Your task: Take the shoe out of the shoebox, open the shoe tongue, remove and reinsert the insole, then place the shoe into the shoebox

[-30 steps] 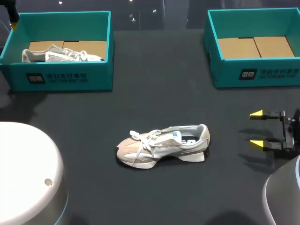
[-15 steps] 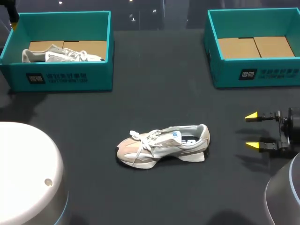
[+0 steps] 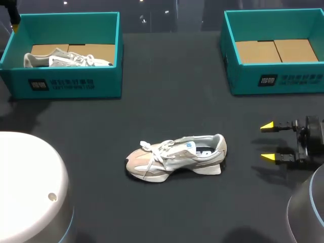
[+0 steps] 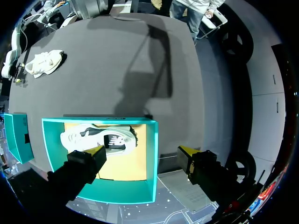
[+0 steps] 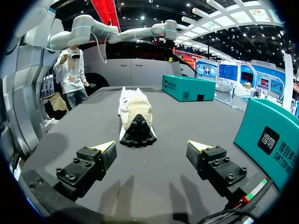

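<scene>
Both grippers spread wide and holding nothing, shoe out on the table.

Right gripper (image 3: 267,142) at the right edge of the frame, yellow tips far apart and pointing left, low over the black table (image 3: 177,101). From its own wrist (image 5: 151,147), straight ahead of the tips and well apart from them, the heel end of the shoe (image 5: 135,114). Pale shoe (image 3: 174,158) on its sole at lower centre of the frame, toe to the left, heel toward that gripper across a stretch of table. Teal right shoebox (image 3: 276,78) at upper right, above the gripper in the frame, with cardboard floor (image 3: 276,50) showing. Left gripper (image 4: 140,151) equally wide, hanging above the left shoebox (image 4: 152,154), with a second shoe (image 4: 100,140) on its side inside, under the fingers. Same box (image 3: 76,83) at upper left of the frame, well apart from the shoe on the table.
</scene>
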`<state>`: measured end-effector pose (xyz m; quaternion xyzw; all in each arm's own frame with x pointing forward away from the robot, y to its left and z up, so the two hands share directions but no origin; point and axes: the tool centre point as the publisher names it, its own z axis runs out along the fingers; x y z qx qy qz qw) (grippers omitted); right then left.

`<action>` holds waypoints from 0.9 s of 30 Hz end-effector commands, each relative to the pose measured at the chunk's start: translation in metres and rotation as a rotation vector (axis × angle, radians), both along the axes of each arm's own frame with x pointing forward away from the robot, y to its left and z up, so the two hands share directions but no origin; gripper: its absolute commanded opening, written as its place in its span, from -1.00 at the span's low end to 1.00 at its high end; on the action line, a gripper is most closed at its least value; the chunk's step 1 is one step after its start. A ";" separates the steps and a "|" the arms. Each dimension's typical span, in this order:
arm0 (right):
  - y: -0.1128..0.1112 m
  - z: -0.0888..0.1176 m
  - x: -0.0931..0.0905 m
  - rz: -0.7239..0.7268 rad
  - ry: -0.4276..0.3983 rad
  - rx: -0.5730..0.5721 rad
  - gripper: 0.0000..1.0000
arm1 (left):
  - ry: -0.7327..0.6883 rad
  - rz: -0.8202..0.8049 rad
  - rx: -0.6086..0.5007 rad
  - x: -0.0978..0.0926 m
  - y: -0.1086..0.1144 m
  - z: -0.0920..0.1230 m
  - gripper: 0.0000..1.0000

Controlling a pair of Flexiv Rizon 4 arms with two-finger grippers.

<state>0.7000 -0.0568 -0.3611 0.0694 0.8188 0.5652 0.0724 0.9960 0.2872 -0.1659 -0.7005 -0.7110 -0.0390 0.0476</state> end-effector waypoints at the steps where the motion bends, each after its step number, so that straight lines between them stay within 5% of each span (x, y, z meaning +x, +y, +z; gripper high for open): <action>1: 0.014 -0.003 0.001 0.007 0.023 -0.022 1.00 | -0.001 -0.001 0.001 -0.001 0.000 0.000 1.00; 27: 0.066 -0.030 -0.001 0.028 0.120 -0.010 1.00 | -0.001 -0.001 0.001 -0.001 0.000 0.000 1.00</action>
